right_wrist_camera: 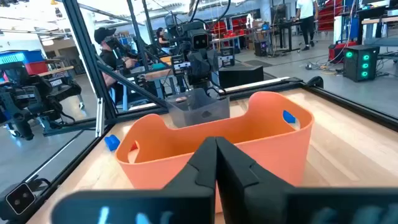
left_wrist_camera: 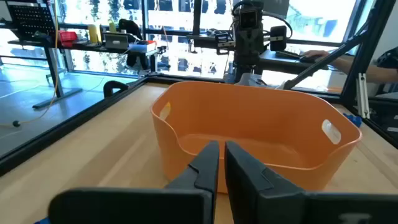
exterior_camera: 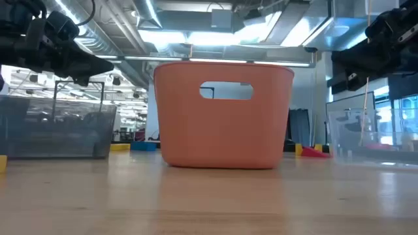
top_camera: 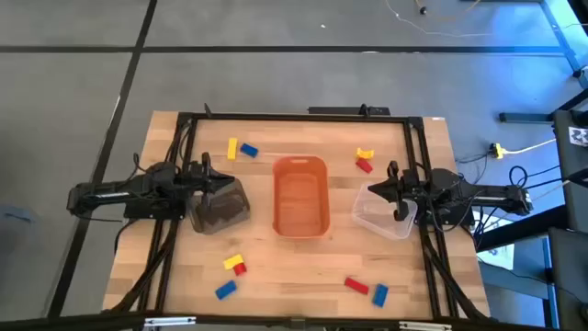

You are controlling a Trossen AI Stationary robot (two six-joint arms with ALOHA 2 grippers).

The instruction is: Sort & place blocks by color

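Note:
Small red, yellow and blue blocks lie flat on the wooden table in four clusters: yellow [top_camera: 232,148] and blue [top_camera: 248,151] at far left, yellow [top_camera: 366,153] and red [top_camera: 364,165] at far right, yellow [top_camera: 232,262], red [top_camera: 241,269] and blue [top_camera: 225,290] at near left, red [top_camera: 356,285] and blue [top_camera: 380,295] at near right. My left gripper [top_camera: 223,187] [left_wrist_camera: 222,167] hovers shut above the dark bin. My right gripper [top_camera: 378,191] [right_wrist_camera: 216,157] hovers shut above the clear bin. Both point at the orange tub.
The orange tub [top_camera: 301,195] [exterior_camera: 225,114] stands in the table's middle, with the dark bin [top_camera: 220,208] [exterior_camera: 55,127] on its left and the clear bin [top_camera: 384,214] [exterior_camera: 372,130] on its right. A black frame [top_camera: 294,116] rims the table. People sit beyond the table [right_wrist_camera: 112,50].

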